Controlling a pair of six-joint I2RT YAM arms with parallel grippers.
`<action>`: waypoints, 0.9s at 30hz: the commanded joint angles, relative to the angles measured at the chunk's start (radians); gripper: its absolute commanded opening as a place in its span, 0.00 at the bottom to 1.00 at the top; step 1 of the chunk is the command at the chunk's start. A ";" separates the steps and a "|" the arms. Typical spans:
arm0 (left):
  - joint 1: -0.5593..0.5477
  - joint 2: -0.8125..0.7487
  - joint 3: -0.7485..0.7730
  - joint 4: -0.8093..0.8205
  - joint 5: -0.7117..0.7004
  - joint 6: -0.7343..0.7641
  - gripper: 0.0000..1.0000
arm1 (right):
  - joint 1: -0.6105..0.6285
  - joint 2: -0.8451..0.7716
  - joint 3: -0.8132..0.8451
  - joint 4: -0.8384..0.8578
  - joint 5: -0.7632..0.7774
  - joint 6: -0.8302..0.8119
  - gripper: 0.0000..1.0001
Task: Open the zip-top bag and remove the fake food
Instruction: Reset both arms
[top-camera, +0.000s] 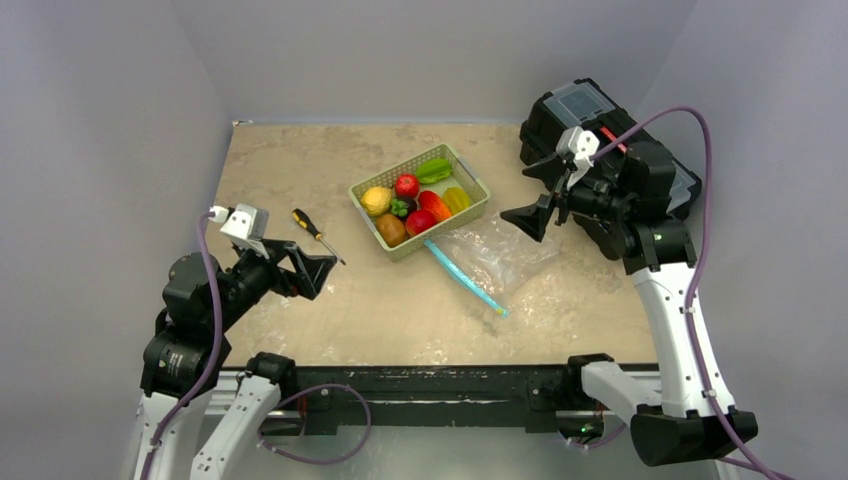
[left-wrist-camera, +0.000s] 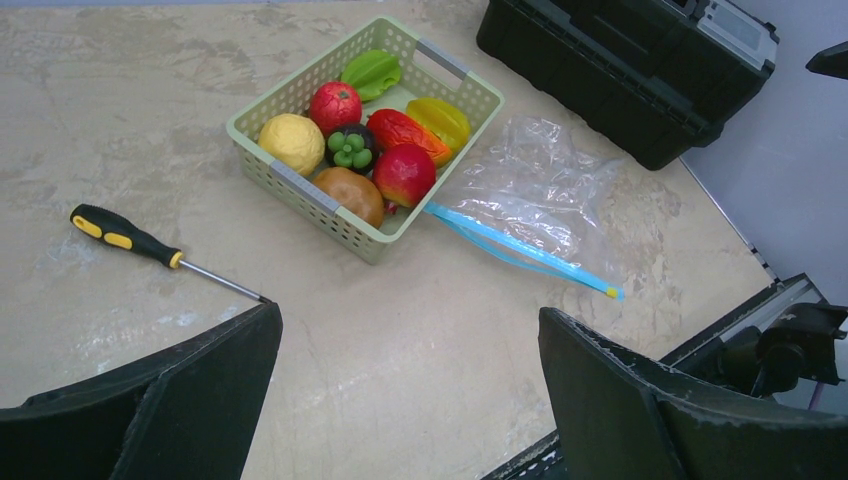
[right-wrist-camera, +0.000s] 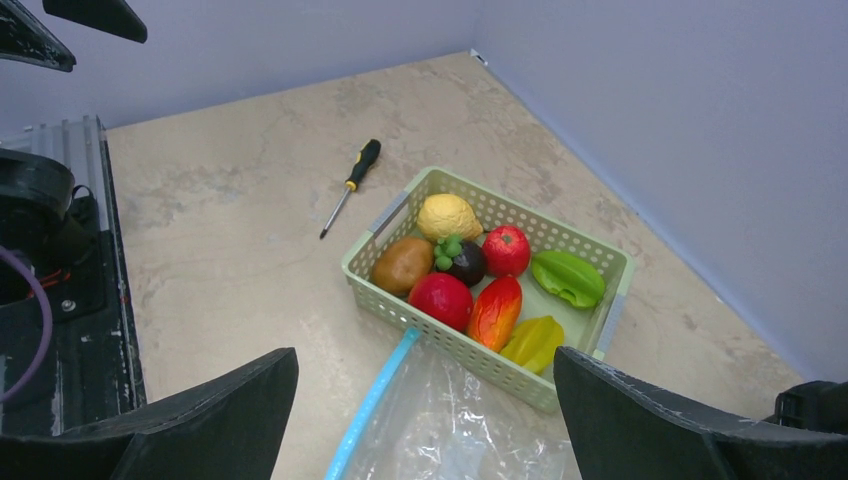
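Mottled beige table (top-camera: 400, 320), pale lilac walls (top-camera: 110, 120)

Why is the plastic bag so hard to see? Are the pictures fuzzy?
Top external: the zip-top bag is see-through, so only pale glints and its blue strip show. Left wrist: sharp picture, the crinkles catch white light. Right wrist: the bag is cut off at the bottom edge, and the fake food shines.

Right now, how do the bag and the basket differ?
The bag is clear, limp plastic lying flat; the basket is rigid green lattice. The bag looks empty; the basket holds the toy fruit. Both sit side by side on the table.
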 joint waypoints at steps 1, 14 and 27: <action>0.005 -0.005 0.016 0.017 -0.006 0.015 1.00 | -0.002 -0.029 -0.016 0.054 -0.016 0.047 0.99; 0.005 -0.006 0.000 0.020 -0.012 0.019 1.00 | -0.002 -0.074 -0.101 0.195 0.143 0.235 0.99; 0.005 0.003 -0.075 0.070 0.088 -0.039 1.00 | -0.007 -0.095 -0.152 0.246 0.216 0.289 0.99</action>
